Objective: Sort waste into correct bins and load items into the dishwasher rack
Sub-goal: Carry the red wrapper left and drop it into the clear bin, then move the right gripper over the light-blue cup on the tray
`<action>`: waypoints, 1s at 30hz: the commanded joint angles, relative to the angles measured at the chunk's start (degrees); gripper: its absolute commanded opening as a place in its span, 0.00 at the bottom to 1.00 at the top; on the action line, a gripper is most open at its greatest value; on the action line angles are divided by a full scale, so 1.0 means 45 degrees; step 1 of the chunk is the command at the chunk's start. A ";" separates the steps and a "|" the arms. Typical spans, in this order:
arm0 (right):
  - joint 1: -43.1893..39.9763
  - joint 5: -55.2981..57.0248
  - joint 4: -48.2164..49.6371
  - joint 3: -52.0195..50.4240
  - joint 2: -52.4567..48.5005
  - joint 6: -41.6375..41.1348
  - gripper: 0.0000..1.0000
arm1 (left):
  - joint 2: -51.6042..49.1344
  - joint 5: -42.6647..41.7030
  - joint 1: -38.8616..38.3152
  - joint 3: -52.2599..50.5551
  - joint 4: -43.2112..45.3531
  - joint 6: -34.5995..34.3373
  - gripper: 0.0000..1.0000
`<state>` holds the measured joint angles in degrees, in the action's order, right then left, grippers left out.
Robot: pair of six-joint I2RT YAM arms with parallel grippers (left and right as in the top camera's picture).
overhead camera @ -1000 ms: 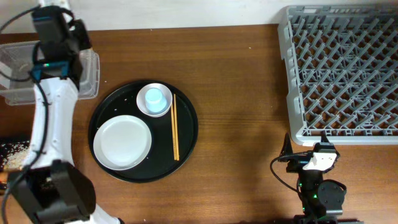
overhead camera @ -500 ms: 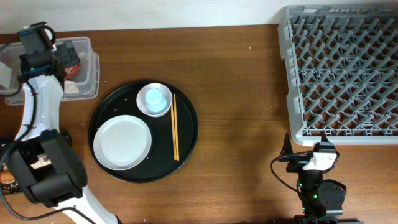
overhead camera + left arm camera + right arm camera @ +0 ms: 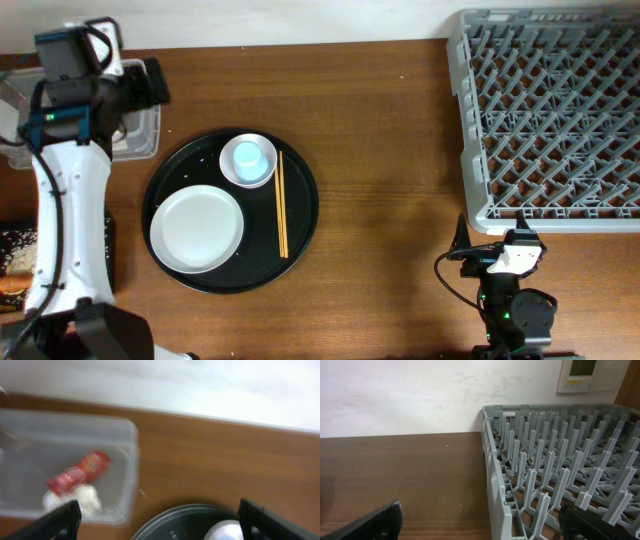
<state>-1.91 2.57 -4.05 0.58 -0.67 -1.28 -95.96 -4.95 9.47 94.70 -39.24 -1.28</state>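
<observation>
The red snack wrapper (image 3: pixel 80 470) and the white tissue (image 3: pixel 82 499) lie in the clear tub (image 3: pixel 127 455). My left gripper (image 3: pixel 160 527) hangs open and empty above the tub's right end (image 3: pixel 140 95). The round black tray (image 3: pixel 300 215) carries the white plate (image 3: pixel 197 228), the white bowl (image 3: pixel 236 172) with the blue cup (image 3: pixel 248 157) in it, and the two chopsticks (image 3: pixel 281 205). At the right stands the grey rack (image 3: pixel 550 120). My right gripper (image 3: pixel 490 238) sits open and empty just in front of the rack's near left corner (image 3: pixel 497 485).
A flat black tray (image 3: pixel 20 245) with pale rice scraps shows at the left edge, partly hidden by my left arm. Bare wooden table (image 3: pixel 390 200) lies between the round tray and the rack. A white wall runs along the back.
The left gripper has opened, and the red wrapper now lies in the clear tub. The left arm has swung right, over the tub's right end. The right arm has stayed still.
</observation>
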 commanded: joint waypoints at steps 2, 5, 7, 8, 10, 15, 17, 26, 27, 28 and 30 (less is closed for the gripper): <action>-0.0083 0.0155 -0.0097 -0.0058 0.0102 -0.0005 0.98 | -0.0029 -0.2055 -0.0107 0.0015 -0.2526 -0.0238 0.99; -0.0083 0.0155 -0.0097 -0.0058 0.0102 -0.0005 0.98 | -0.0029 -0.1928 -0.0097 0.0015 -0.3551 -0.0204 0.99; -0.0083 0.0160 -0.0097 -0.0058 0.0102 -0.0005 0.98 | -0.0029 -0.1282 0.0151 0.0015 -0.3706 -0.0267 0.99; -0.0083 0.0155 -0.0097 -0.0058 0.0102 -0.0005 0.99 | -0.0029 -0.1277 0.0374 0.0015 -0.3687 -0.0520 0.99; -0.0083 0.0155 -0.0097 -0.0058 0.0102 -0.0005 0.98 | -0.0029 -0.1277 0.1044 0.0015 -0.3682 -0.1763 0.99; -0.0083 0.0155 -0.0097 -0.0058 0.0102 0.0000 0.98 | -0.0029 -0.1282 0.3317 0.0015 -0.3774 -0.5479 0.99; -0.0083 0.0160 -0.0097 -0.0058 0.0102 -0.0005 0.98 | -0.0029 -0.1273 0.3866 0.0015 -0.3886 -0.5469 0.99; -0.0083 0.0165 -0.0092 -0.0058 0.0102 0.0000 0.98 | -0.0029 -0.1277 0.4537 0.0015 -0.3920 -0.5474 0.99; -0.0083 0.0165 -0.0063 -0.0058 0.0102 0.0000 0.98 | -0.0029 -0.1277 0.4537 0.0015 -0.3920 -0.5469 0.99; -0.0083 0.0160 -0.0044 -0.0058 0.0102 -0.0005 0.98 | -0.0029 -0.1277 0.4537 0.0015 -0.3920 -0.5469 0.99; -0.0083 -0.0083 0.0010 -0.0058 0.0102 -0.0491 0.98 | -0.0029 -0.1277 0.4537 0.0015 -0.3920 -0.5469 0.99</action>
<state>-1.91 2.57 -3.99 0.58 -0.69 -1.28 -96.07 -10.52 29.67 94.70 -56.64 -25.15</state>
